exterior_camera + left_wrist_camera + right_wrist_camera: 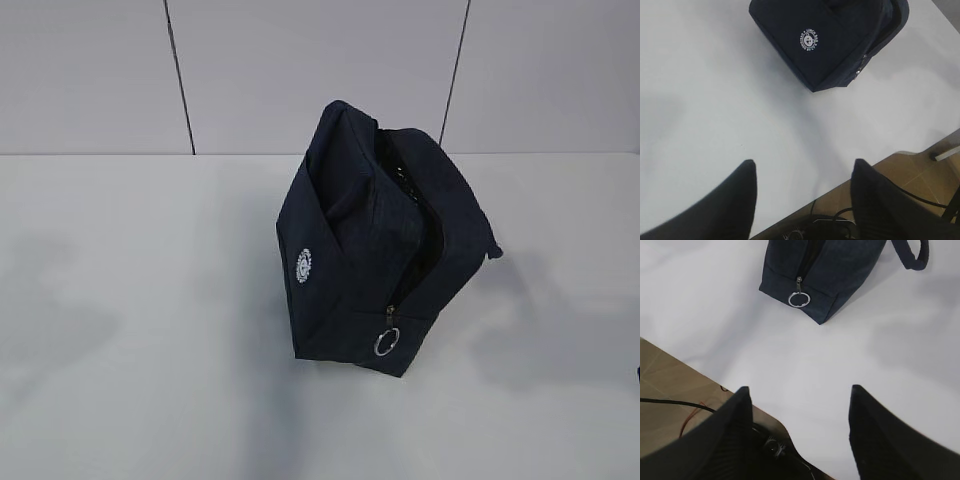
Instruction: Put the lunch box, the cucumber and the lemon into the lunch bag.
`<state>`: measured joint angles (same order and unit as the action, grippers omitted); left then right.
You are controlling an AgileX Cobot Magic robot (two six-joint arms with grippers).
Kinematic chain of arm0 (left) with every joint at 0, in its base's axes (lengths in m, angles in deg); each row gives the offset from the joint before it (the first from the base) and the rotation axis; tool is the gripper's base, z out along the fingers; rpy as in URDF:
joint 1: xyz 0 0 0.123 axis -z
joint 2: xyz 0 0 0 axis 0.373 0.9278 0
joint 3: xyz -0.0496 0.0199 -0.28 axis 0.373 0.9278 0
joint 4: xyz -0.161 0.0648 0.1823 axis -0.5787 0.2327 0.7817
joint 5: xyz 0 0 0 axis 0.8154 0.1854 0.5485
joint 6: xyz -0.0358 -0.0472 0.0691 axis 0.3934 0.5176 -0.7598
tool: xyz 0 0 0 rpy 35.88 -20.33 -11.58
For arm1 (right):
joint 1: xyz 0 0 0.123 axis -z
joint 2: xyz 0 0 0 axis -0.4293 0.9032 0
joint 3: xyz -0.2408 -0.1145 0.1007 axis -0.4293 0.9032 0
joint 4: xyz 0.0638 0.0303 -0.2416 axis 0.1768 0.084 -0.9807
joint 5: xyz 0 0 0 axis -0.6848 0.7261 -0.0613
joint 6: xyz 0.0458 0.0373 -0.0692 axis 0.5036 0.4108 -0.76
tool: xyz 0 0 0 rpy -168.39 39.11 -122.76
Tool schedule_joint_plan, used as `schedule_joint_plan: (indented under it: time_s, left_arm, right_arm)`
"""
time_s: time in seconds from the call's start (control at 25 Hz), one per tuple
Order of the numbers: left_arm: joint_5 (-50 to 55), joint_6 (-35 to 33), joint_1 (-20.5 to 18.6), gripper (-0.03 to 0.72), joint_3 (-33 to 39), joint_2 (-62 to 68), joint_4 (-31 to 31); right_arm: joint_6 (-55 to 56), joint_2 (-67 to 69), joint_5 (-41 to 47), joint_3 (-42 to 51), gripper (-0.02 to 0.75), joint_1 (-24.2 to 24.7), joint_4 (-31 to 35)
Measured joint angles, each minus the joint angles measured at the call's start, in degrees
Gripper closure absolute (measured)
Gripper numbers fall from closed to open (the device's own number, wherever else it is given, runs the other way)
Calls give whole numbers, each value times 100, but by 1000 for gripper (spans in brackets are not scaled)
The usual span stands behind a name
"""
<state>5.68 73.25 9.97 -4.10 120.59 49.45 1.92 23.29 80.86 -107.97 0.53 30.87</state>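
navy fabric lunch bag (350,250), round white logo (304,265), metal ring pull (387,342)

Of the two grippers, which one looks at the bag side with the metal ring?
The right gripper. Its view shows the lunch bag end with the ring pull; the left gripper sees the white logo side instead.
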Motion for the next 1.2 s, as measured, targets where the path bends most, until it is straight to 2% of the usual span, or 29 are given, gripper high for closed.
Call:
schedule_joint_plan:
  time_s: [0.16, 0.28, 0.52, 0.96, 1.2]
  left_arm:
    - [0, 0, 0, 253, 0, 0, -12]
    - [0, 0, 0, 253, 0, 0, -21]
    - [0, 0, 0, 253, 0, 0, -21]
    - [-22, 0, 0, 254, 0, 0, -21]
    - [-44, 0, 0, 253, 0, 0, -21]
  right_arm:
    - [215, 0, -27, 53, 273, -89, -322]
    - [450, 0, -405, 306, 272, -89, -538]
    - [531, 0, -1285, 923, 273, -89, -491]
    - [522, 567, -1874, 1179, 272, -116, -276]
    - [457, 1391, -2652, 1179, 272, -494, -226]
